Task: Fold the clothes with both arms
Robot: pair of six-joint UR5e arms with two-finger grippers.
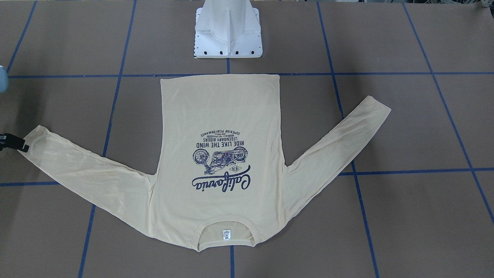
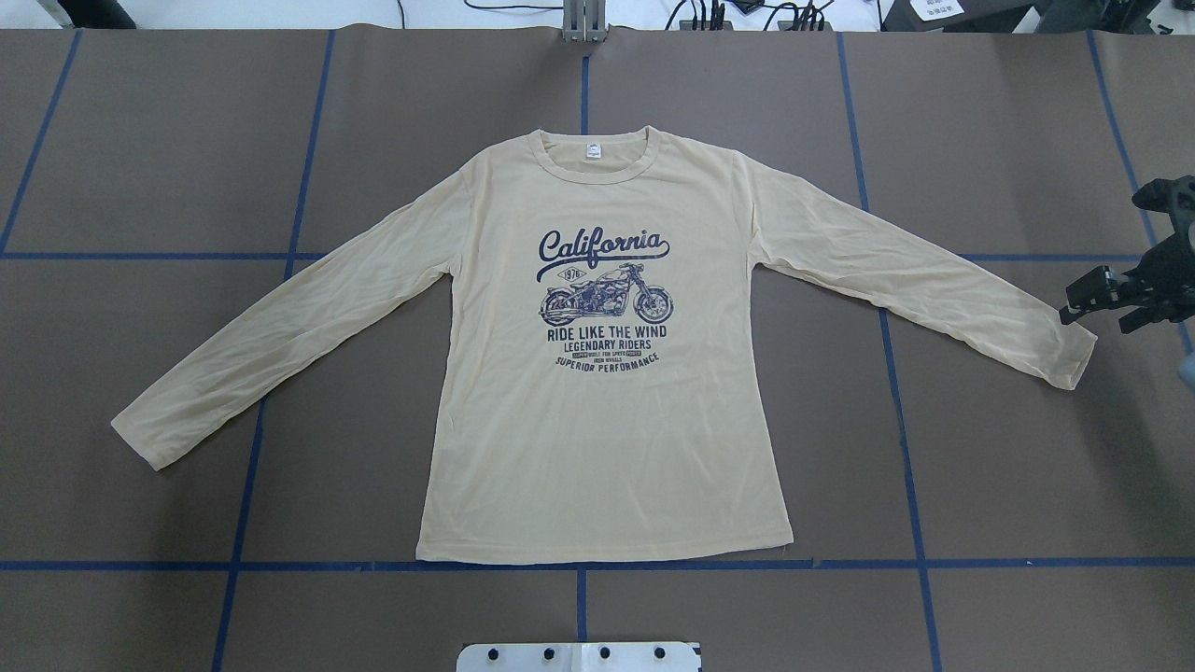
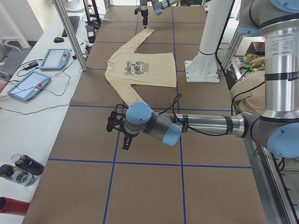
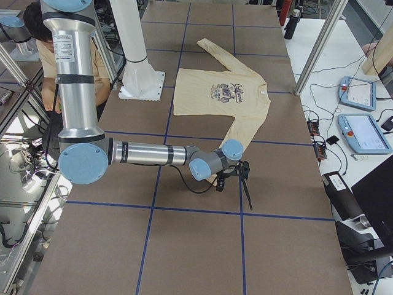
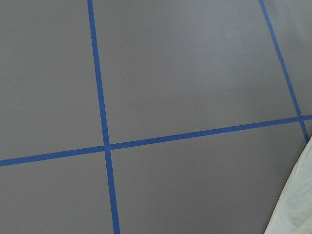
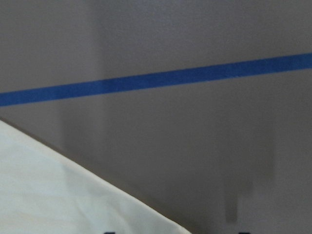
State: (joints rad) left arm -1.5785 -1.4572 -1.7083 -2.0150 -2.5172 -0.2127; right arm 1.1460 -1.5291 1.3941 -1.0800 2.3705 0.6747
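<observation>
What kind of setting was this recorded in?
Most likely a robotics lab workcell: a brown table gridded with blue tape, two teach pendants on the side bench, and an operator seated beside the robot's pedestal.

T-shirt [image 2: 597,401] flat, right gripper [image 2: 1109,306] beside cuff [image 2: 1072,366]

Fig. legend: we see the T-shirt [image 2: 607,420] flat at ctr of table [image 2: 980,467], hem twd pedestal base [image 2: 579,656], collar on far side. Sleeves spread L & R. Right gripper [image 2: 1092,299] just beside R-side cuff; left gripper [image 3: 124,140] well clear of L-side cuff.
</observation>
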